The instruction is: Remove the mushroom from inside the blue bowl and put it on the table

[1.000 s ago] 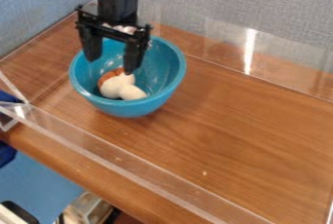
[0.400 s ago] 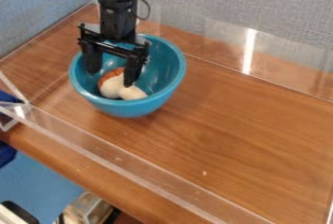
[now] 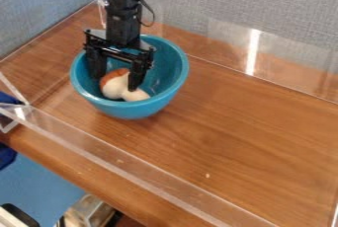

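two fingers (image 3: 97, 70) spread, inside blue bowl (image 3: 169, 85) rim, flanking mushroom (image 3: 126, 90)

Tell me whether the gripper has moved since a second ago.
Yes. The gripper, jaws open, has sunk lower into the blue bowl, its fingers now flanking the mushroom.

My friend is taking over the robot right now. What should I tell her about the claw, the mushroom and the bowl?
Gripper: jaws open, pointing down inside the blue bowl, one on each side of the mushroom, not closed on it.
Mushroom: lying at the bottom of the bowl.
Bowl: sitting on the table, near the back left corner.
Done: the gripper is lined up over the mushroom.
Left: close on the mushroom, lift it out, set it on the bare wood beside the bowl.
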Controlling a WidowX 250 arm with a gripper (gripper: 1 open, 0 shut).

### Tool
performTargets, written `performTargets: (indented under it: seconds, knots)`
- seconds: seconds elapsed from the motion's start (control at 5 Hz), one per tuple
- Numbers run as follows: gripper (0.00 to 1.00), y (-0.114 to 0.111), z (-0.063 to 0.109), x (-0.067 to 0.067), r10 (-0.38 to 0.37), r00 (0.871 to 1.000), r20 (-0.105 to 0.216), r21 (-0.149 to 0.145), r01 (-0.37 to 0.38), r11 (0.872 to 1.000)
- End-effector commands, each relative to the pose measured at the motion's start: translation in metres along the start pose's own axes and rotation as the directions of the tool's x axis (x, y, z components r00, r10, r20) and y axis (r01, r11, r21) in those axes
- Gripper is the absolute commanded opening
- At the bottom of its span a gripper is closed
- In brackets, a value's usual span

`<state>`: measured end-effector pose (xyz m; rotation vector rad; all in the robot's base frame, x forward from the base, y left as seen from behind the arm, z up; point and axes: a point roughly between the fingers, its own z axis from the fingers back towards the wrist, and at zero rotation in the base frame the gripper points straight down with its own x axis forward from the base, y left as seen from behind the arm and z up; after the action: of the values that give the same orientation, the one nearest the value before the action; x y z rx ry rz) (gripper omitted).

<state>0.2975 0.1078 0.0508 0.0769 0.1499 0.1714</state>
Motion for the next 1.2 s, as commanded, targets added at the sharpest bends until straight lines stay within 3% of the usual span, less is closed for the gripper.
performTargets:
  seconds: [0.0, 0.4, 0.6, 1.0]
  knots:
    - [1.0, -0.002, 0.01, 0.015, -0.002, 0.999, 0.052, 0.02, 0.001, 1.0]
    - [1.0, 0.002, -0.001, 0.024, 0.014, 0.999, 0.043, 0.029, -0.015, 0.999]
    - [0.0, 0.004, -0.007, 0.028, 0.024, 0.999, 0.034, 0.03, -0.025, 0.999]
    - [0.0, 0.006, -0.017, 0.032, 0.041, 0.999, 0.023, 0.027, -0.042, 0.999]
